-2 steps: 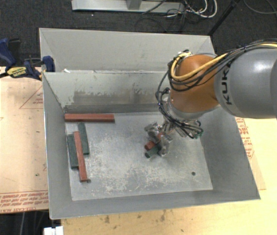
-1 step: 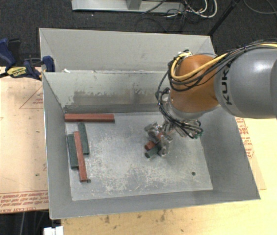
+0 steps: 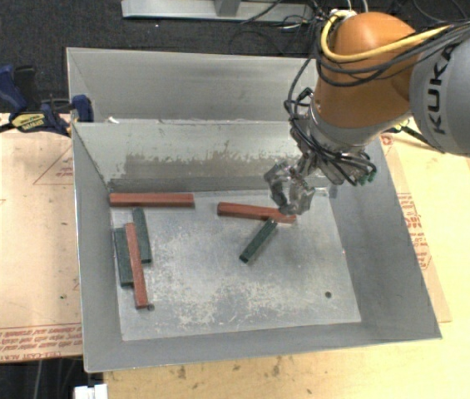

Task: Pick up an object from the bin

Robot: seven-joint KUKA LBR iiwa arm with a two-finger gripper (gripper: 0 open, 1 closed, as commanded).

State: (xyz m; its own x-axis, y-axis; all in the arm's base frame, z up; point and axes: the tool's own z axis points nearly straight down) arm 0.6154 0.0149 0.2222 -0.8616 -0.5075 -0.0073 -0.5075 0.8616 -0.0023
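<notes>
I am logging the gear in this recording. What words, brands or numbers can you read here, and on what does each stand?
"KUKA": in dark letters running down the side of the grey arm.
There is also red print on the wooden boards and lettering on the blue clamp's yellow label; nothing can be read on the bin, the red sticks or the green sticks.

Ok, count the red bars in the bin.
3: back-left bar, left bar beside green bars, centre bar whose right end lies at the gripper. None looks hidden.
</notes>
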